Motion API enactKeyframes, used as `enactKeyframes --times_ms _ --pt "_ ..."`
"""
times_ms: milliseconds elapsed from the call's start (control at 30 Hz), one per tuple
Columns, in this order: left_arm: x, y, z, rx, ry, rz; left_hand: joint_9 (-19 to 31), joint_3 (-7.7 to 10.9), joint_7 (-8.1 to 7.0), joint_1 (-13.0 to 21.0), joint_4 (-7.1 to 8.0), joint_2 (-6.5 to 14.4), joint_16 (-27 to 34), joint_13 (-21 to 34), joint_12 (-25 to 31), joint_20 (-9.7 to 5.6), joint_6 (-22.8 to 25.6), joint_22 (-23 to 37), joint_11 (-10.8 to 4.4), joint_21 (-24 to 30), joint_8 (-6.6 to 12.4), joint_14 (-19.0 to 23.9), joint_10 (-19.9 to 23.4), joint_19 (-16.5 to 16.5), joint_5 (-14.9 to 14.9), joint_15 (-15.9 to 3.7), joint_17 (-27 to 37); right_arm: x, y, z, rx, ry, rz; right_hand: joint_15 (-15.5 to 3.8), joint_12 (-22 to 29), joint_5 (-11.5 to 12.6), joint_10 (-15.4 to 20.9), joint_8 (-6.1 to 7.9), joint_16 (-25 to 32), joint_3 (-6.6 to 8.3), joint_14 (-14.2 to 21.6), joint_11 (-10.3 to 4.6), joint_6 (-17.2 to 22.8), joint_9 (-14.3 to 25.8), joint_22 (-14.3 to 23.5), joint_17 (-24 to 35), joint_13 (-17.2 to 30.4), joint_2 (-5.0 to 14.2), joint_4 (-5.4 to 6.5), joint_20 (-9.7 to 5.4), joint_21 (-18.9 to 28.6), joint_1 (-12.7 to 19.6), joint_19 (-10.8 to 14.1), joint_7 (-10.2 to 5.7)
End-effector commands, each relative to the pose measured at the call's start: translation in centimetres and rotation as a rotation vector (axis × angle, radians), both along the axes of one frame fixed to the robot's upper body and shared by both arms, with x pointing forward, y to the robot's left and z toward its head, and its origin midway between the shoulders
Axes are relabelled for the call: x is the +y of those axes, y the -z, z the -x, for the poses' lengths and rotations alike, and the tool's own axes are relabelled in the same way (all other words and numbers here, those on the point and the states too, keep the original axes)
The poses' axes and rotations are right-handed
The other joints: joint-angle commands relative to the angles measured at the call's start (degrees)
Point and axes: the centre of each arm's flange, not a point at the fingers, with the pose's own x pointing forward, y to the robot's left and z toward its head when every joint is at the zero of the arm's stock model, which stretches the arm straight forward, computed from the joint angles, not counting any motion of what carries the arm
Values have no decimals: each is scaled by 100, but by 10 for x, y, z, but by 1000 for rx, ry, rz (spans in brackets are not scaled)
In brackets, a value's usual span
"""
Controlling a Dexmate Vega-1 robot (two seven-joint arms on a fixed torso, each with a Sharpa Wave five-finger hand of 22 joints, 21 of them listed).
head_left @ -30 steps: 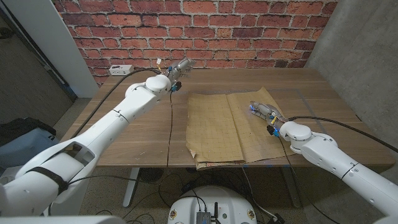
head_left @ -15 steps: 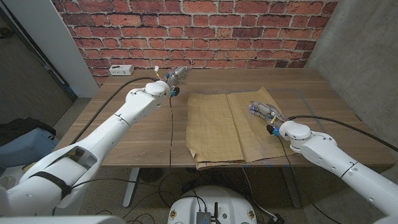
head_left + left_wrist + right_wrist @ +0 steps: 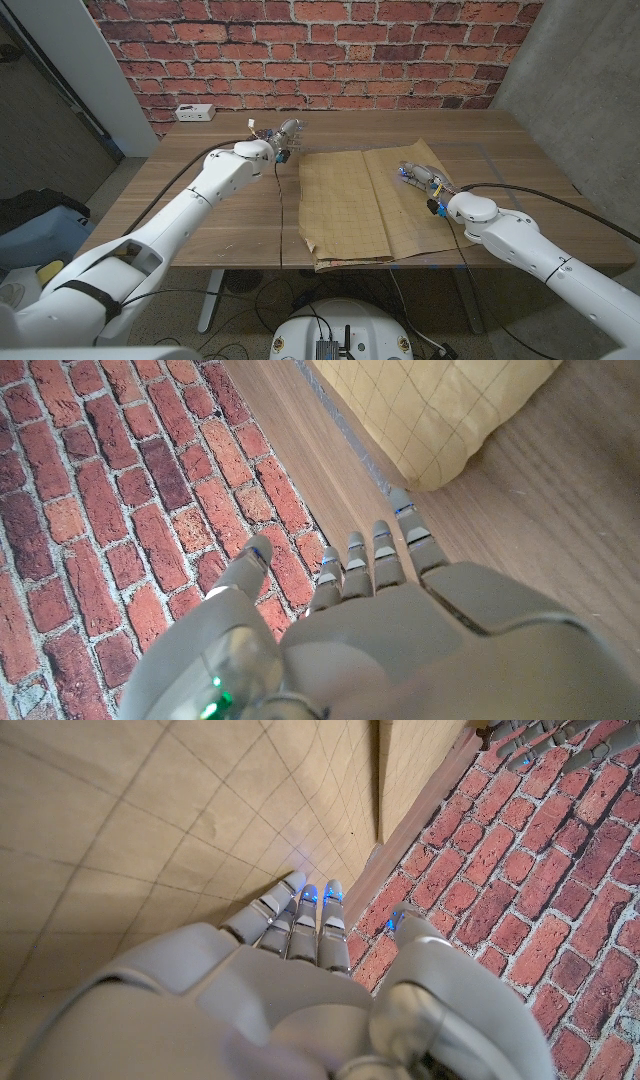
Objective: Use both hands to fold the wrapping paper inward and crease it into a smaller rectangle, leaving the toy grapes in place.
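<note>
The tan wrapping paper [image 3: 345, 205] with a fine grid lies on the wooden table [image 3: 200, 220], right of centre, and a crease runs front to back through it. Its near edge reaches the table's front edge and looks layered. My left hand [image 3: 287, 132] hovers just off the paper's far left corner, holding nothing. In the left wrist view its fingers [image 3: 375, 555] stretch toward the brick wall, with the paper corner [image 3: 440, 410] beside them. My right hand [image 3: 420, 178] is over the paper's right part, fingers [image 3: 300, 910] straight and thumb apart, gripping nothing.
A white power strip [image 3: 194, 112] sits at the table's far left by the brick wall. A black cable [image 3: 279, 205] trails across the table left of the paper. Bare wood spans the left half.
My left hand has come a little nearer and down toward the paper's far left corner, its arm swinging right. The right hand and the paper have barely moved.
</note>
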Motion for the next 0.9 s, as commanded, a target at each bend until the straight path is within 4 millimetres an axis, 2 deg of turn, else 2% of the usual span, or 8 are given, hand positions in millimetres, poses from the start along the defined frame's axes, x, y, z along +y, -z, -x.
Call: enactKeyframes --times_ms 33,167,400,600,900 --pt "-2 6 2 -49 -69 4 6 -21 3 -45 15 24 -15 3 40 9 -59 16 44 -93 15 -144 -120 -189 26 23 -3 0 -4 -3 3 4 1 74 -20 5 25 -17 -7 31 67 28 43 15 1 29 13 -1 -9 140 -11 -21 80 -5" --pt "-1 -2 11 -163 -148 -13 3 1 -22 -13 -7 80 -16 -2 55 -1 -151 19 26 -245 32 -294 -252 -443 42 -39 -13 0 -4 -6 6 2 3 73 -24 5 19 -18 -8 32 67 26 44 15 1 30 13 -1 -10 138 -12 -26 82 -3" --pt "0 -9 18 -194 -212 -49 2 6 -66 13 -29 90 -11 -4 79 2 -116 21 -56 -286 61 -336 -252 -491 50 -75 -20 1 -6 -8 5 4 1 72 -24 3 23 -18 -8 34 65 28 45 15 1 31 14 4 -16 133 -14 -27 82 -2" --pt "3 3 4 -56 -129 -9 1 -11 -66 11 -37 77 6 -6 83 -6 -159 25 -3 -293 53 -336 -287 -467 48 -26 -24 1 -7 -8 2 4 5 75 -27 2 22 -20 -8 36 68 29 43 16 1 30 14 2 -25 135 -15 -26 84 -5" --pt "2 21 -14 46 -38 72 0 -37 -25 -31 -4 77 54 -8 121 -16 -187 30 55 -275 60 -255 -248 -349 44 8 -14 -1 -9 -6 3 12 2 73 -30 -1 21 -20 -9 34 65 21 46 16 2 32 14 -3 -27 138 -17 -37 83 0"
